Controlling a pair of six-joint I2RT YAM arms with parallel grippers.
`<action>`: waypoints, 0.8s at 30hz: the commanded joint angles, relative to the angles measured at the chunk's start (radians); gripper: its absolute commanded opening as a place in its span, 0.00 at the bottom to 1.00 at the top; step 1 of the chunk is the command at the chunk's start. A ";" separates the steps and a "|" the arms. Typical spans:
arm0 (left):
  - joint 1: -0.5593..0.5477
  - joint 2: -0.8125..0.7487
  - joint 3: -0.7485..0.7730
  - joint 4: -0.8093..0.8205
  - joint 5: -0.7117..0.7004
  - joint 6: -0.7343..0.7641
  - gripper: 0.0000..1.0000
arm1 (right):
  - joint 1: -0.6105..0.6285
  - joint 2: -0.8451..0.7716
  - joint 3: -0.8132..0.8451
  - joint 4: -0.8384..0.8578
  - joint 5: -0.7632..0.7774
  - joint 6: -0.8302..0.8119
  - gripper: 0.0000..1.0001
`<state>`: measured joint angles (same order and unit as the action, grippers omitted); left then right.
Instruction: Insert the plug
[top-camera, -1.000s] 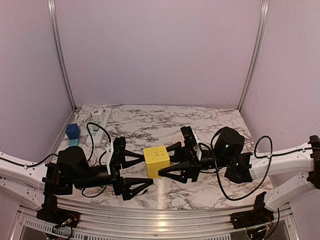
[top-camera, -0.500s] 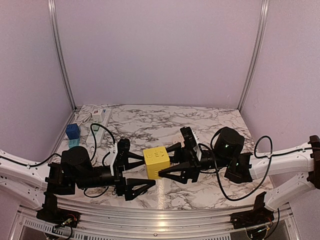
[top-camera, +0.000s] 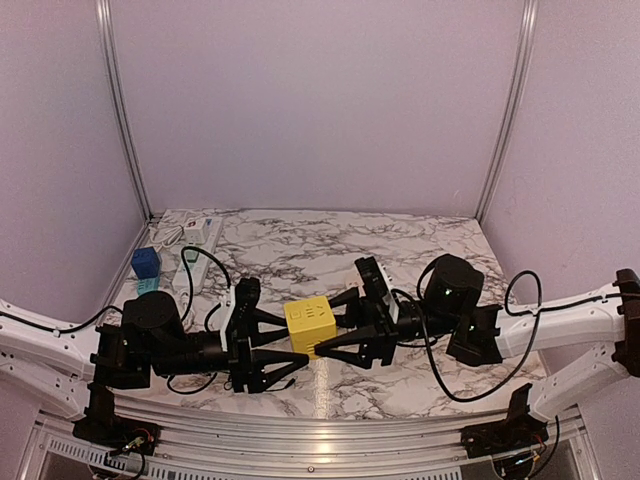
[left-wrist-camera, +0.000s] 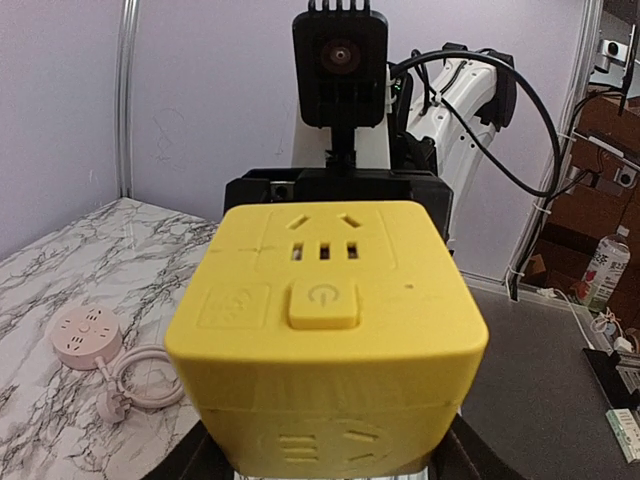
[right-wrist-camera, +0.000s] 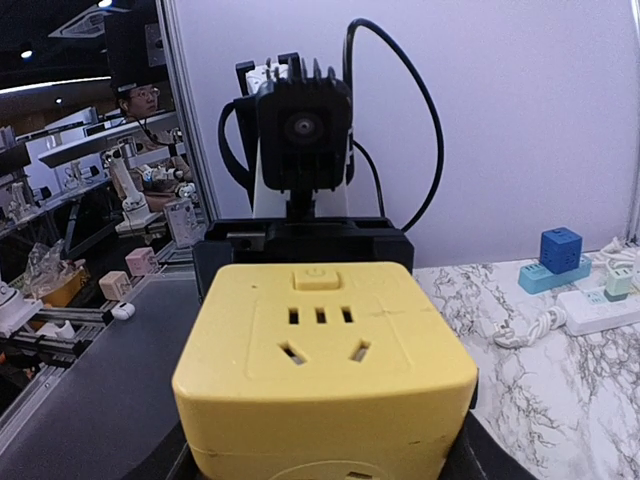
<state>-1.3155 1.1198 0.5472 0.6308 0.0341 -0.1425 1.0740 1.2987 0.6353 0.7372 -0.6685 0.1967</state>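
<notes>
The yellow socket cube (top-camera: 310, 323) sits lifted off the tabletop (top-camera: 300, 245), just below the middle of the overhead view, its face of slots and a push button turned upward. The right claw (top-camera: 327, 325) comes in from the right of the frame and is clamped on the cube, one finger on each side. The left claw (top-camera: 295, 340) reaches in from the left with its fingers flanking the cube's other end; I cannot tell whether they press on it or stand just off it. At the left of the frame, well apart from the cube, a blue cube (top-camera: 146, 262) and a white power strip (top-camera: 200, 232) lie on the marble. The left wrist view shows a pink round socket (left-wrist-camera: 85, 335) with a coiled cord at lower left.
</notes>
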 joint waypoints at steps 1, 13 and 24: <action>0.010 -0.006 0.031 0.023 0.005 0.010 0.46 | 0.010 0.017 0.049 -0.013 -0.024 -0.005 0.33; 0.018 -0.067 -0.011 0.011 -0.071 -0.009 0.15 | 0.006 -0.066 0.076 -0.184 0.170 -0.039 0.84; 0.027 -0.239 -0.112 -0.047 -0.149 -0.047 0.15 | -0.203 -0.166 0.074 -0.370 0.505 0.018 0.91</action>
<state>-1.2930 0.9340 0.4614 0.5980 -0.0715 -0.1726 0.9241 1.1393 0.6693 0.5129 -0.4080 0.1913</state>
